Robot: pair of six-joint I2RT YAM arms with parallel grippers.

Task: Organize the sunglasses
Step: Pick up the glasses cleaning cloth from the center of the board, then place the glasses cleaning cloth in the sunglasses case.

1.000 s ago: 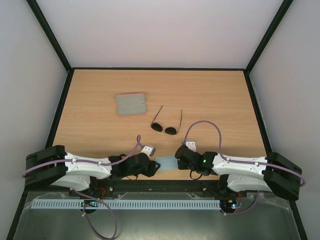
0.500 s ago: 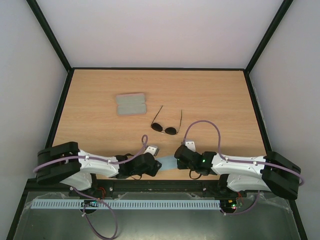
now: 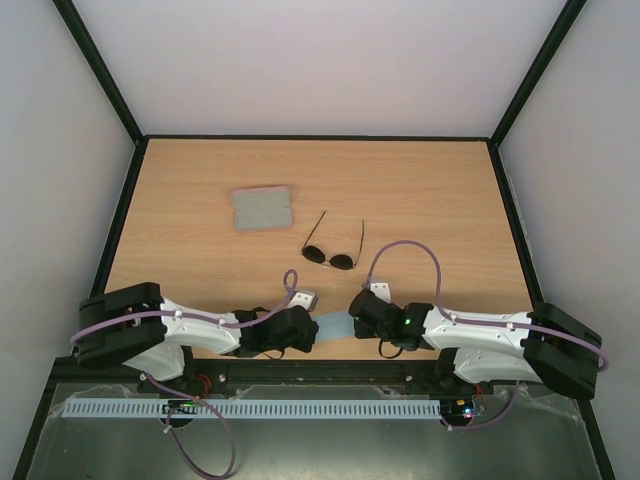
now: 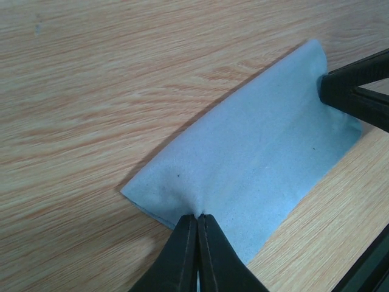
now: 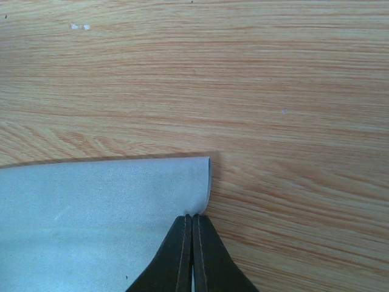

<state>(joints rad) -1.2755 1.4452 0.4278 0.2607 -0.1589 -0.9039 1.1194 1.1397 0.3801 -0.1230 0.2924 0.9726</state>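
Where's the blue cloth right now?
In the top view the cloth sits centred at the near edge of the table, its ends pinched by the left gripper and right gripper, just nearer than the sunglasses.

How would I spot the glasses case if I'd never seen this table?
Look at the wooden table, left of its middle. The case lies open there, behind and left of the sunglasses. It is the only flat grey oblong, in two halves.

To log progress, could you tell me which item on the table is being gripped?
The light blue cloth, pinched by the left gripper and right gripper; sunglasses and open case lie untouched.
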